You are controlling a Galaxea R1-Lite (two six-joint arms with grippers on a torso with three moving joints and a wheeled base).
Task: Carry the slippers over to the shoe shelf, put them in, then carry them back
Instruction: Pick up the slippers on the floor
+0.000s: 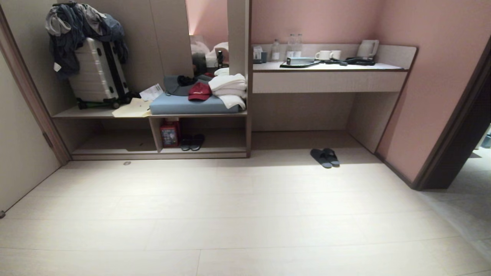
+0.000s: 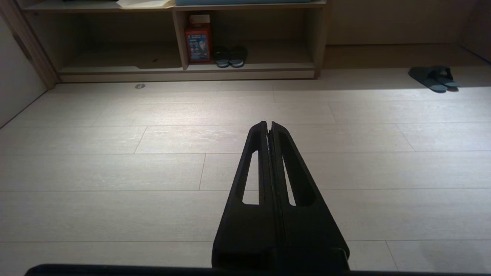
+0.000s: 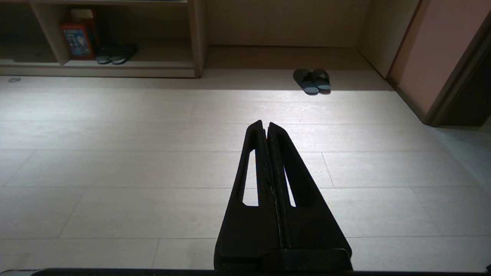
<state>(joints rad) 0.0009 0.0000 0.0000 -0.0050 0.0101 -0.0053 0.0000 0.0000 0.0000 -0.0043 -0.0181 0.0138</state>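
Slippers (image 1: 325, 157): grey-blue pair, side by side and touching, flat on the floor at the mouth of the bare recess under the counter. Shoe shelf (image 1: 215, 152): low taupe cubby, pale base board, upright divider; well apart from the slippers.

Head high, wrists low; all facing shoe shelf (image 1: 199, 132).

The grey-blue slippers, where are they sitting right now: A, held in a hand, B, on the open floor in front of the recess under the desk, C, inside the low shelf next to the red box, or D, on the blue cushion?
B: the slippers lie side by side on the floor before the recess under the desk, no hand near them.
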